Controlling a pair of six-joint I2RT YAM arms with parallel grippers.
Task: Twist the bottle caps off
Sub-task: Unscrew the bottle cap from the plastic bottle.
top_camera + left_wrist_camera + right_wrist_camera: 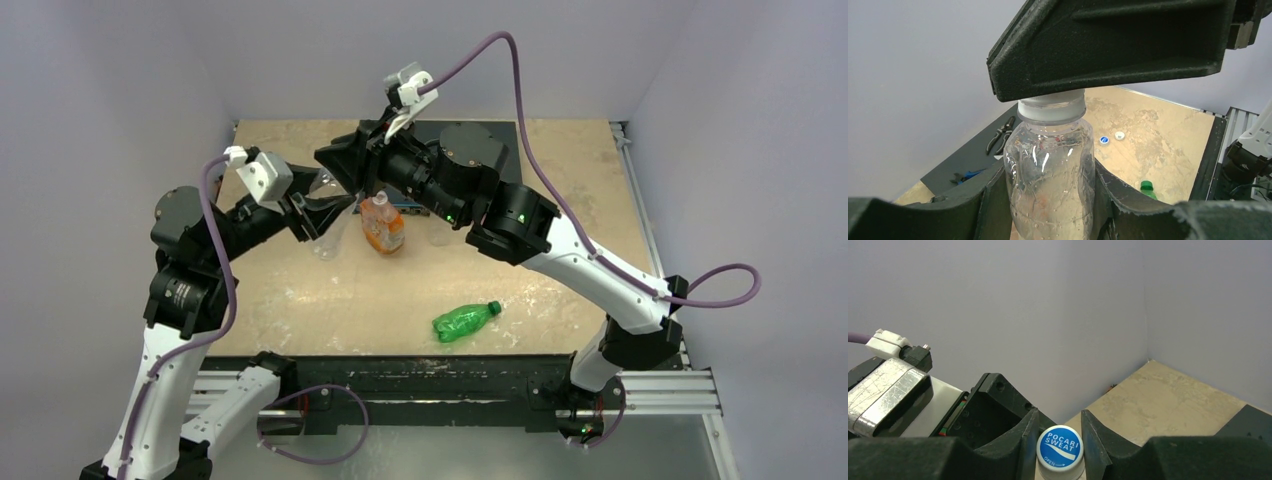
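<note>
My left gripper (1050,200) is shut on the body of a clear crinkled bottle (1050,175) and holds it upright; the pair shows at the left of centre in the top view (325,215). The bottle's white cap (1050,109) has a blue top (1059,449). My right gripper (1059,440) comes from the side, and its fingers press the cap's two sides. The orange-label bottle (382,226) stands just right of them. The green bottle (463,320) lies on its side near the front, its green cap (1147,187) on. Two loose caps (1104,140) (1119,135) lie on the table.
A dark mat (973,155) at the back holds pliers (1000,132) and a blue-handled tool (965,176). Grey walls close in the back and both sides. The right arm (560,250) stretches across the table's middle. A black rail (400,375) runs along the near edge.
</note>
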